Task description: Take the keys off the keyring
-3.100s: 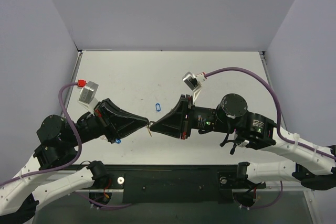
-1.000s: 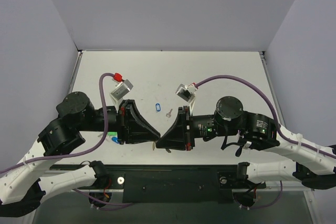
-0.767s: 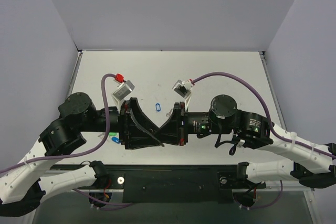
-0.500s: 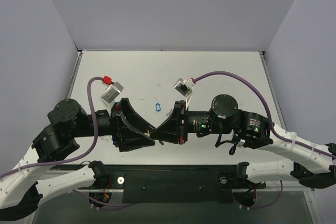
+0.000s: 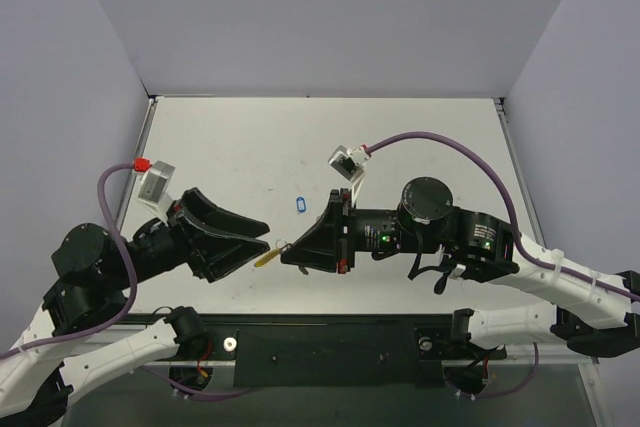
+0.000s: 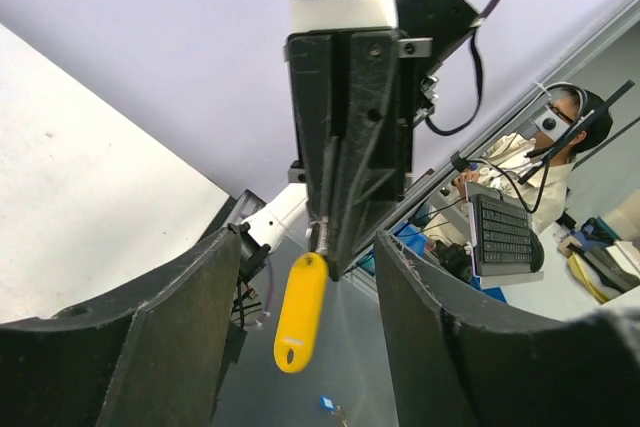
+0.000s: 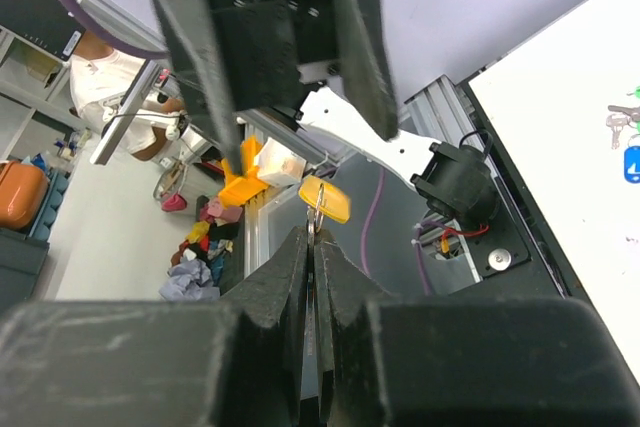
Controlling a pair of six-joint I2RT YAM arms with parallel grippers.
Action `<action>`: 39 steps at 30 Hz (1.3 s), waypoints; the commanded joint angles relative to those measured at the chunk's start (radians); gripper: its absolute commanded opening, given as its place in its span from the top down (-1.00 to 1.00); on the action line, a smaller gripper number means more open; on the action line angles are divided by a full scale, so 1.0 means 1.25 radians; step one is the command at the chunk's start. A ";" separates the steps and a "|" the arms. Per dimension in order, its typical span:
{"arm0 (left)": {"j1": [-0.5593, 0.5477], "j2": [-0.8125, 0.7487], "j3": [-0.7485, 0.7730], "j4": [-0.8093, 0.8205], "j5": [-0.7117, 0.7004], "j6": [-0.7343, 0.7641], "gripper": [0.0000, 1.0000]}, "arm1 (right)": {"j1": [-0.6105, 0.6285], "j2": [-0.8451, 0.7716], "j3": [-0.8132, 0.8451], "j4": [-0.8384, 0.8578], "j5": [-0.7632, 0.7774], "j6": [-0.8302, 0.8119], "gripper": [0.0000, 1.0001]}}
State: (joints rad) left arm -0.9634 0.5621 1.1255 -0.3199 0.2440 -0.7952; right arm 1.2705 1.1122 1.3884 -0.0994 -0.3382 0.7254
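White tabletop [image 5: 250, 137], walled on three sides by pale lilac panels, lies under both arms, whose grippers meet nose to nose above its near edge.

The right gripper [image 7: 313, 235] is pinched fully closed, and the thin metal ring of the keyring [image 6: 300, 312] is nipped between its tips. The yellow oval tag dangles free from that ring, clear of the table.

The left gripper [image 5: 262, 239] stands wide and holds nothing. Its two fingers [image 6: 170, 347] flank the hanging tag, one on each side, and neither touches it.

Well away from the grippers, a small blue tag [image 5: 301, 205] rests flat on the table. In the right wrist view, tiny silver keys [image 7: 622, 119] lie just beside it.
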 commanded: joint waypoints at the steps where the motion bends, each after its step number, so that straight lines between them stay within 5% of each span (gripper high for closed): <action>1: -0.002 -0.003 -0.040 0.085 -0.004 -0.044 -0.27 | 0.011 0.012 0.044 0.049 -0.009 -0.007 1.00; 39: -0.004 0.024 -0.057 0.148 0.071 -0.068 0.36 | 0.029 0.027 0.065 0.035 0.002 -0.015 1.00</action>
State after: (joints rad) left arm -0.9634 0.5816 1.0439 -0.1860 0.3222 -0.8806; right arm 1.2976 1.1435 1.4281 -0.0956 -0.3374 0.7238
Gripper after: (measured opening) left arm 0.355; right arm 0.005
